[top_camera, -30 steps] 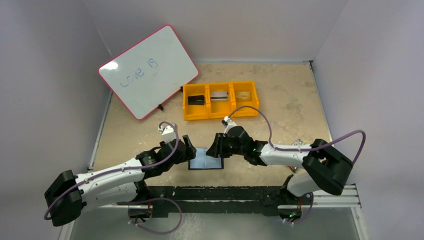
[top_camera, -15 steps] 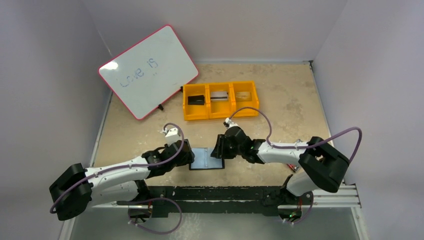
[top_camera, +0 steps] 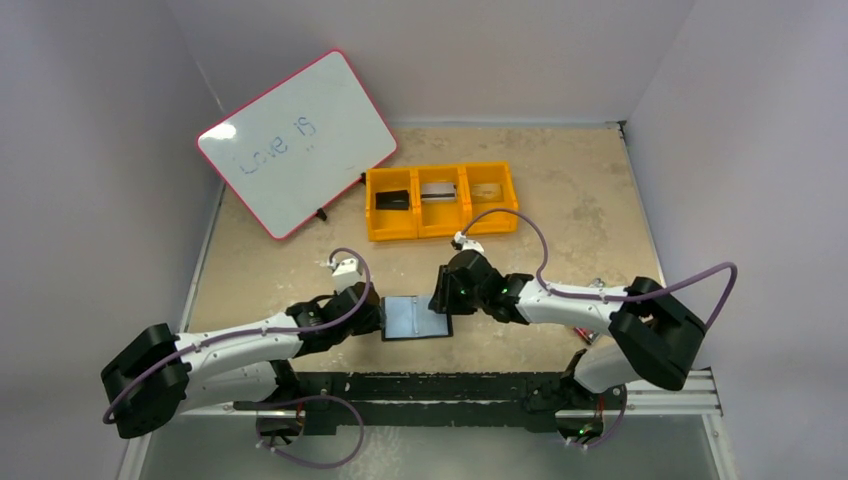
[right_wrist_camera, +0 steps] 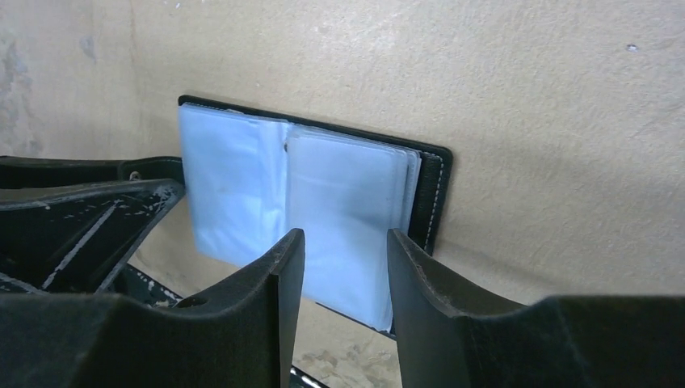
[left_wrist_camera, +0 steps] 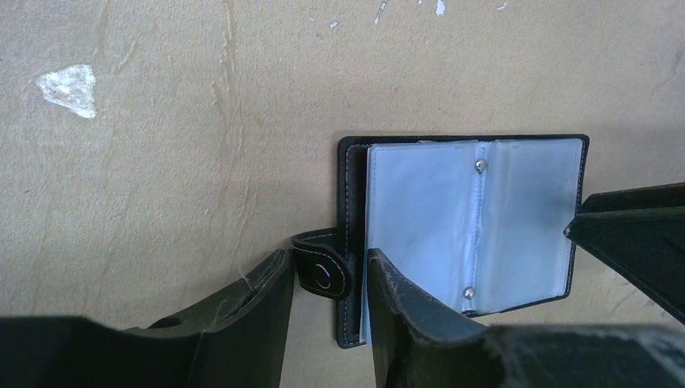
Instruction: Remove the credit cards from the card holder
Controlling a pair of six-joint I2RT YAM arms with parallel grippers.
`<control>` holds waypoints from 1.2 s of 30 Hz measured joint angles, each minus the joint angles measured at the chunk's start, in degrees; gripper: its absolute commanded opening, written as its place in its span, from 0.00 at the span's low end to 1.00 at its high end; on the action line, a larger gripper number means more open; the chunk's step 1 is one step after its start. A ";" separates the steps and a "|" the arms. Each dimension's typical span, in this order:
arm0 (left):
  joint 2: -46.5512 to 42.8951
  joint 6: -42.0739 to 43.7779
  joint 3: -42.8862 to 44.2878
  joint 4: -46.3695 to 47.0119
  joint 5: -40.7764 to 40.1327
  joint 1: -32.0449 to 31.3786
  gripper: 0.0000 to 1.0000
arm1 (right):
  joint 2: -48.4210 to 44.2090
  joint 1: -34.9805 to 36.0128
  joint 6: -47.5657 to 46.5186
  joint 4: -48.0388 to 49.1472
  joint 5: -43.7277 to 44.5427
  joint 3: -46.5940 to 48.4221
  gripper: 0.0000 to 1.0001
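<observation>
At table centre, by the near edge: card holder (top_camera: 414,318) lies opened flat on the beige table (top_camera: 560,200); black cover down, shiny grey-clear plastic sleeves (left_wrist_camera: 420,218) facing up; two small metal studs (left_wrist_camera: 481,166) along its fold
At 9 o'clock of the holder: left gripper (left_wrist_camera: 325,259); jaws partly apart, one finger on each side of the snap tab (left_wrist_camera: 321,273); a thin gap shows beside the tab on the outer side; the inner finger's tip lies over the holder's left edge; no clamp on the tab is seen
At 3 o'clock of the holder: right gripper (right_wrist_camera: 346,236); jaws partly apart above the right-hand sleeves; nothing held between them; whether the tips touch the plastic I cannot tell
At 12 o'clock of the holder, well apart: orange three-compartment tray (top_camera: 441,234)
Tray contents: black card (top_camera: 392,200) in the 9 o'clock compartment; silvery-grey card (top_camera: 437,192) in the middle; pale card (top_camera: 487,190) in the 3 o'clock compartment
Cards inside the sleeves: cannot tell
At 10 o'clock of the holder: pink-rimmed whiteboard (top_camera: 340,150); propped at a tilt; blue writing "Love is"
</observation>
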 measured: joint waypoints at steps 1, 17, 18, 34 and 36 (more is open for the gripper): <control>-0.07 0.02 0.00 -0.07 -0.02 0.00 0.37 | -0.04 0.00 0.00 -0.33 0.09 0.00 0.45; -0.31 0.42 0.00 -0.42 -0.04 0.00 0.25 | 3.63 0.00 -0.07 2.71 -0.63 0.66 0.43; -0.24 0.46 0.00 -0.42 -0.07 0.00 0.24 | 3.63 0.00 -0.28 2.95 -0.81 0.66 0.43; -0.52 1.07 0.00 -0.59 -0.24 0.00 0.18 | -2.25 0.26 -1.79 -4.00 -0.02 0.74 0.45; -0.70 1.07 0.00 -0.59 -0.26 0.00 0.17 | -2.95 0.26 -1.66 -4.42 0.35 0.74 0.45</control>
